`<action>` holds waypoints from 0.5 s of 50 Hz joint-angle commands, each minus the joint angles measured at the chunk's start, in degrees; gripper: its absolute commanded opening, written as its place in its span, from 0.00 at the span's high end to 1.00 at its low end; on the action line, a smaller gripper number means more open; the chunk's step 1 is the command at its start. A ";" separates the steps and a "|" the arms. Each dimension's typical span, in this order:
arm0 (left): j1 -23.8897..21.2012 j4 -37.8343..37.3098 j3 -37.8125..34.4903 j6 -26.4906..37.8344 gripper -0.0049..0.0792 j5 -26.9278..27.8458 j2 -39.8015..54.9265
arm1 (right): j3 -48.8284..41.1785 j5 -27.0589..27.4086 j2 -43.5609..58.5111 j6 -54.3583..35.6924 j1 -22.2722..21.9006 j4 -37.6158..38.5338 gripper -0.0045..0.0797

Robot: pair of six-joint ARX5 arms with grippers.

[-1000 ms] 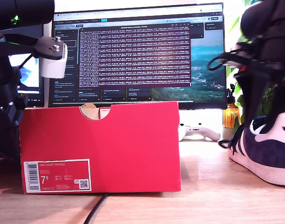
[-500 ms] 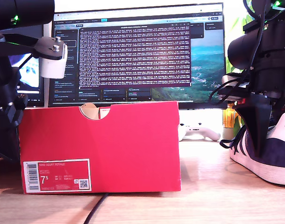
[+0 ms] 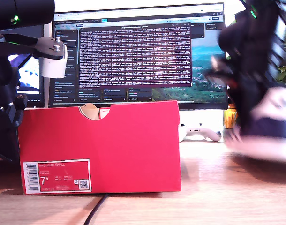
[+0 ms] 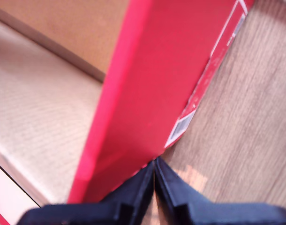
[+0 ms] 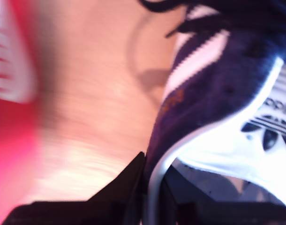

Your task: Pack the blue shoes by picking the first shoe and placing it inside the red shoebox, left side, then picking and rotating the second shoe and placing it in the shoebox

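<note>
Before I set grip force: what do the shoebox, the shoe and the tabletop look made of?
The red shoebox: matte cardboard, brown unprinted inside in the first wrist view. The blue shoe: navy, apparently suede, with smooth white stripes and heel patch. The table: wood-grain, probably laminate or varnished wood.

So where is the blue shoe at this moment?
The blue shoe is at the exterior view's right, blurred, beside the red shoebox, with my second gripper clamped on its heel collar.

Black arm housings, green indicator light [image 3: 14, 19], grey bracket with screw [image 3: 56, 47], white cylindrical cap [image 3: 53, 65], black tapered tool fingers [image 4: 138, 190]
</note>
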 commanded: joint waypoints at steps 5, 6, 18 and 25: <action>-0.22 0.33 0.11 -0.44 0.96 0.09 0.63 | 10.21 -3.98 -1.16 2.62 4.63 -1.01 0.96; -0.22 0.33 0.11 -0.44 0.96 0.09 0.63 | 11.08 -4.76 -1.16 2.97 5.05 -1.01 0.96; -0.22 0.37 0.11 -0.24 0.96 0.09 0.63 | 16.15 -11.41 -1.16 8.72 12.26 5.49 0.96; -0.22 0.42 0.11 -0.24 0.96 0.09 0.63 | 16.15 -12.07 -0.68 13.40 15.56 12.13 0.96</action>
